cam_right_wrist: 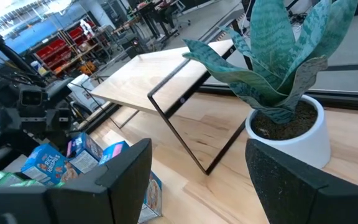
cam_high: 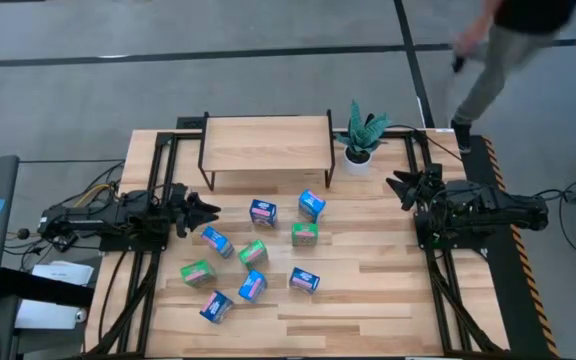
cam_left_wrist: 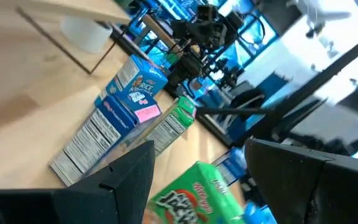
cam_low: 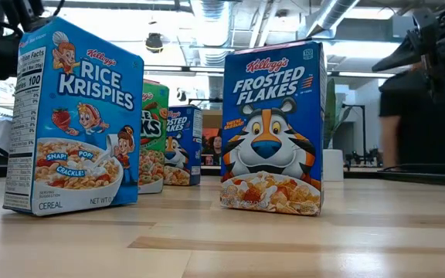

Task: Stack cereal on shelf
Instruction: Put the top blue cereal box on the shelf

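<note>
**Fingers apart on both arms, every box yet to be shelved**

Fingers [cam_left_wrist: 129, 180] of the left gripper [cam_high: 204, 210] stand apart with nothing between them, near the table's left edge, just beside the nearest blue cereal box [cam_high: 216, 241]. The right gripper [cam_high: 405, 187] is likewise spread and empty, near the right edge beside the potted plant [cam_high: 360, 135].

Nine cereal boxes [cam_high: 263, 211] lie scattered across the middle of the table [cam_high: 388, 290]; the shelf [cam_high: 266, 143] at the far edge is bare, so the task appears to be at its start. The first pick would go best by lowering the left gripper squarely over one box's narrow sides, clear of its neighbours.

The low view reads the labels: Rice Krispies [cam_low: 72, 123] and Frosted Flakes [cam_low: 273, 127] stand upright. The high and low views show a person [cam_high: 508, 50] passing beyond the table.
</note>
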Tool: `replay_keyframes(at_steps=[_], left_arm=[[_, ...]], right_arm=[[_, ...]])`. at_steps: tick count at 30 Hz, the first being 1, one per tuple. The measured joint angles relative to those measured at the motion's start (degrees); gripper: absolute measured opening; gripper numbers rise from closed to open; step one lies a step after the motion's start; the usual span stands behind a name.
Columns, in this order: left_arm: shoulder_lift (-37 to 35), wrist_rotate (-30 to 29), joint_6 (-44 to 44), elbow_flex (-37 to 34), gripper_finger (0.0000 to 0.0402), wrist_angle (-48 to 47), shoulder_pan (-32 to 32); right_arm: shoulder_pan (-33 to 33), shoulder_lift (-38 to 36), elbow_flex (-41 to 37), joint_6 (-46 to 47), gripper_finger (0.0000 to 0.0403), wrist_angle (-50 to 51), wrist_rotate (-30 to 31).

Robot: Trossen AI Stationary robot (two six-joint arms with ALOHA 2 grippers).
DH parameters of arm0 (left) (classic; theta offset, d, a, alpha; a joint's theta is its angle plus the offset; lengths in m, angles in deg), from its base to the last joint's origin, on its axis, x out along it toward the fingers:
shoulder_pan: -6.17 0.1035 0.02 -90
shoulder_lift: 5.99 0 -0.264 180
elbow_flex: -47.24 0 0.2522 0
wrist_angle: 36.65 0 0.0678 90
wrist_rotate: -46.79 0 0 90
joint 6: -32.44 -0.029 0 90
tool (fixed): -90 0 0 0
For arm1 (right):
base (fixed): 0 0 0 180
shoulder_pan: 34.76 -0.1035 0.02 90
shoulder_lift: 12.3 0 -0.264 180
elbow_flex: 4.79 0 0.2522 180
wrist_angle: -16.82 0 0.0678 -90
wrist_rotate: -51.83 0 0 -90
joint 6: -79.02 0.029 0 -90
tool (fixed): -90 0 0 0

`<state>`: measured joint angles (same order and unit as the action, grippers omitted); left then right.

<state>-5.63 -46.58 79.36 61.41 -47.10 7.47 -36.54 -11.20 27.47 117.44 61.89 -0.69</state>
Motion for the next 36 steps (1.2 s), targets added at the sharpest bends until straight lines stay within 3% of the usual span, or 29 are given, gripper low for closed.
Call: replay_keyframes(at_steps=[6,14,19,22,26,31,36], left_arm=[[0.00,-3.68,1.52,0.00,0.0240,0.03,0.02],[0.04,-7.22,6.90,1.08,0.0240,1.14,-0.14],[0.11,-7.78,0.69,5.48,0.0240,11.10,-0.20],[2.53,-8.43,-5.79,10.68,0.0240,11.91,-0.17],[10.31,-9.35,-15.06,19.40,0.0240,11.82,-0.17],[24.88,-12.94,-22.01,31.15,0.0240,11.56,-0.17],[39.14,-5.33,-29.10,45.04,0.0240,-1.77,-0.17]], right_arm=[[-0.07,0.00,-0.02,0.21,0.0286,-0.81,-0.54],[-0.07,0.00,-0.02,0.17,0.0286,-10.14,-1.38],[0.06,0.00,-0.02,0.01,0.0286,-12.72,-1.40],[0.07,0.00,-0.02,-0.02,0.0286,-12.85,-1.40],[0.04,0.00,-0.02,-0.02,0.0286,-12.57,-1.40],[0.07,0.00,-0.02,0.00,0.0286,-12.96,-1.44],[0.04,0.00,-0.02,-2.20,0.0286,-12.92,-1.50]])
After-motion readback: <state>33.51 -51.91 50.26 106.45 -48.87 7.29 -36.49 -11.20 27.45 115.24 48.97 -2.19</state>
